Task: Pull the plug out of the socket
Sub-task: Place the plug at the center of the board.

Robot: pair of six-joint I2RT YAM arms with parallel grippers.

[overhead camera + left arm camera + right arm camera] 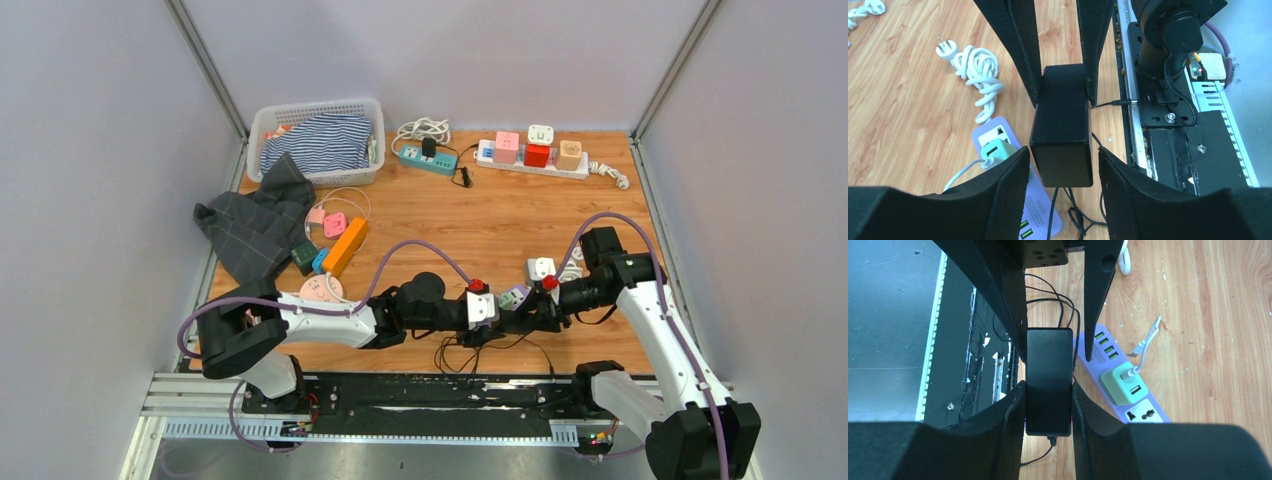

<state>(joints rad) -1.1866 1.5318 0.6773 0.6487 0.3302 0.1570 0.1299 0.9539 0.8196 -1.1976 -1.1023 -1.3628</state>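
Near table edge: right gripper (1048, 385) clamped on both flanks of the black adapter (1049, 352), which is held in the air, well above the purple power strip (1143, 412). Left gripper (1062, 151) straddles the adapter's other end, fingers slightly parted, a gap showing on one side. Mint-green charger (1124, 382) is plugged into the strip; farther back, a white power strip (530, 160) and a basket (262, 125).

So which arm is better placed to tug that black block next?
The left. The right gripper pinches the black adapter on both sides; the left gripper stands open around it, with a visible gap, about to close and take it over.
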